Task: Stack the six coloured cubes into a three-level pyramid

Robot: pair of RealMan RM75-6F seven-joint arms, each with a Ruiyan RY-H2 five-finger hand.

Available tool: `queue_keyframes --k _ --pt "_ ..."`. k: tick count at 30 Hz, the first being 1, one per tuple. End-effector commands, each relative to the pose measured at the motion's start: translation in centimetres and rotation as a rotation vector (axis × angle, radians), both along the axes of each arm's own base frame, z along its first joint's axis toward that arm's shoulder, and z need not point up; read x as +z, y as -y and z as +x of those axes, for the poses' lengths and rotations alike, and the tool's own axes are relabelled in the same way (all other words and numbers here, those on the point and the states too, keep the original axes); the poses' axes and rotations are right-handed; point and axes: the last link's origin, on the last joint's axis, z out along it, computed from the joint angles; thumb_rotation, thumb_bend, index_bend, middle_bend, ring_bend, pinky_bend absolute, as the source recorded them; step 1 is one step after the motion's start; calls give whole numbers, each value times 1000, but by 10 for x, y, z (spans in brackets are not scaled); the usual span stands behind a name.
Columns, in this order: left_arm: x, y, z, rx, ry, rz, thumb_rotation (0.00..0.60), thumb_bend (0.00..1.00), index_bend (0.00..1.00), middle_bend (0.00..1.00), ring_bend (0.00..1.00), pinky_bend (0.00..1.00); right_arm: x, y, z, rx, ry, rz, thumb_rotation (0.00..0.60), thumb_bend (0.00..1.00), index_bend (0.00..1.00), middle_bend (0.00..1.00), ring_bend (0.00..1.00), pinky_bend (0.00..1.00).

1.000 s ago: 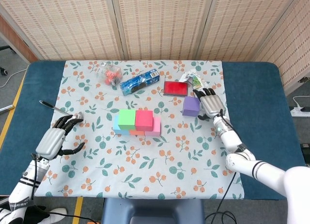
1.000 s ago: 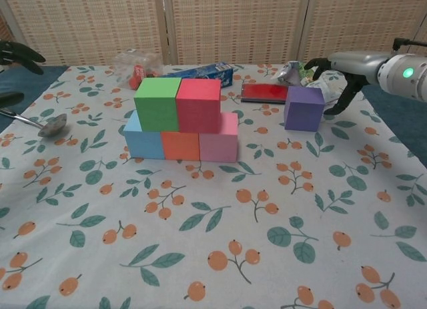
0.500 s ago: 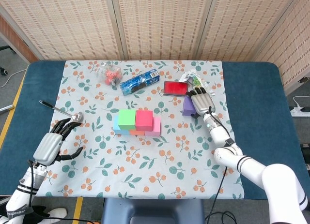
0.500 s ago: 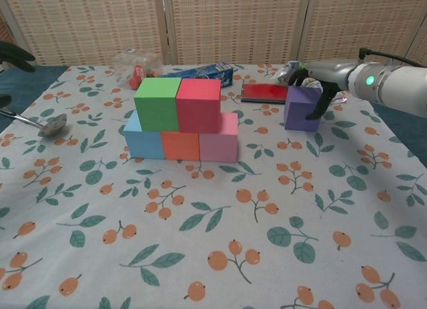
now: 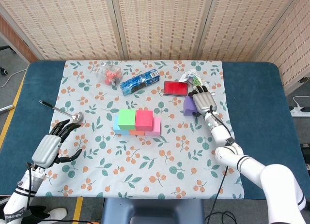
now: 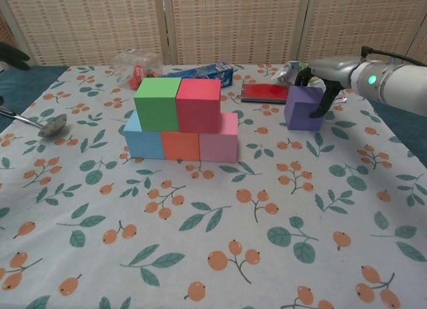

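My right robot hand (image 5: 204, 101) is closed around the purple cube (image 6: 303, 108), fingers (image 6: 325, 99) wrapped down its right side and the palm over its top; in the chest view the cube looks slightly tilted and I cannot tell whether its base is touching the cloth or not. It sits toward the table's (image 5: 256, 88) far right part, just in front of a red flat box (image 5: 175, 88) and a crumpled wrapper (image 5: 193, 79), and well apart from the stack. The stack stands near the middle of the floral tablecloth (image 5: 145, 161): a bottom row of 3, the blue cube (image 6: 143, 140) on the left, the orange cube (image 6: 181, 145) in the middle and the pink cube (image 6: 221, 139) on the right, all touching. On top of them sit 2 more, the green cube (image 6: 157, 103) on the left and the red cube (image 6: 198, 104) beside it, faces pressed together. The third level holds nothing yet. My left robot hand (image 5: 52, 145) hangs open near the table's left front edge, fingers spread and holding nothing, just in front of a spoon (image 5: 60, 111). Toward the far edge lie a blue packet (image 5: 140, 82) and a clear plastic bag (image 5: 109, 73) with something red inside.
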Motion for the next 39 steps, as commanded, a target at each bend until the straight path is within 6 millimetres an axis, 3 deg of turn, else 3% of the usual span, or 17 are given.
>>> queue_keyframes --k 1,5,12,18,26,30,35,39 --pt "1 1 -1 5 0 2 342 319 155 142 26 84 4 -3 4 30 3 -7 600 134 463 350 121 0" --pt "0 0 -5 21 -14 11 342 319 155 143 26 84 26 -15 25 114 42 -20 600 135 473 388 170 0" --pt "-11 -3 -9 35 -87 53 349 319 154 144 27 82 71 -55 89 205 154 -10 600 135 463 387 170 0" --pt "-19 -2 -12 44 -129 69 368 319 154 145 26 80 80 -81 137 230 194 43 600 138 457 392 175 0" --pt "-22 6 -16 54 -125 68 372 319 154 144 26 79 73 -90 179 230 194 60 600 139 442 395 180 0" --pt "-23 8 -16 57 -114 68 368 318 154 143 26 79 58 -90 198 218 200 78 600 139 436 394 180 0" --pt "-23 9 -17 61 -110 68 371 319 154 139 25 79 49 -89 207 214 190 82 600 139 426 394 180 0" --pt "-22 10 -20 76 -95 68 373 321 150 138 24 79 27 -87 229 211 167 98 600 139 414 394 180 0"
